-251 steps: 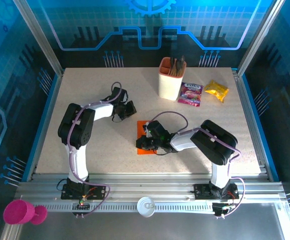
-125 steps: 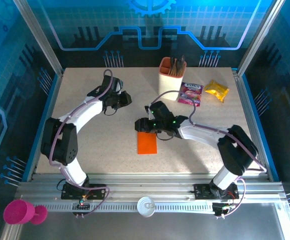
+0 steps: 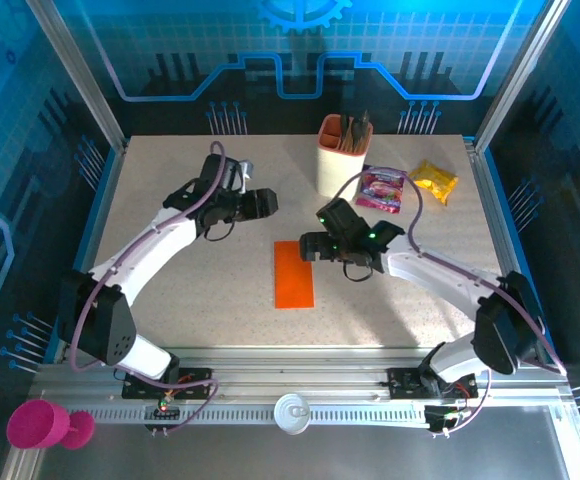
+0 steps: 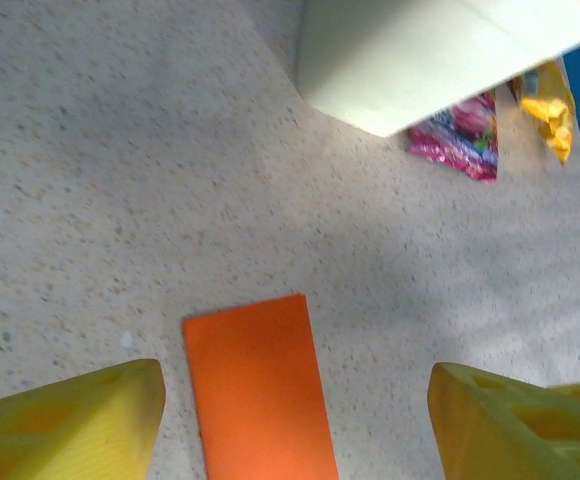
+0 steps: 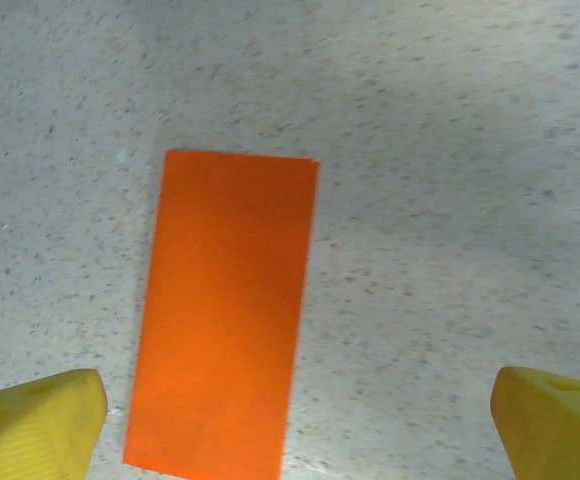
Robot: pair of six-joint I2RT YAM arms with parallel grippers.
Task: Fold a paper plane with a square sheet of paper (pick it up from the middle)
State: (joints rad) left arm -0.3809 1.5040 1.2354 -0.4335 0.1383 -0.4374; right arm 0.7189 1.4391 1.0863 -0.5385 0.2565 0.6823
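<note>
A robotics lab cell: aluminium frame posts (image 3: pixel 80 75) at upper left and right, blue circuit-print panels (image 3: pixel 420 60) along the top, speckled table (image 3: pixel 200 290) at centre.

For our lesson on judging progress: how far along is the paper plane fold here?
Done: the square sheet of paper lies flat on the table as a narrow rectangle, seemingly folded in half. In hand: nothing; the left gripper and right gripper are both open, off the paper. Left: nose and wing folds; no pointed dart yet.
</note>
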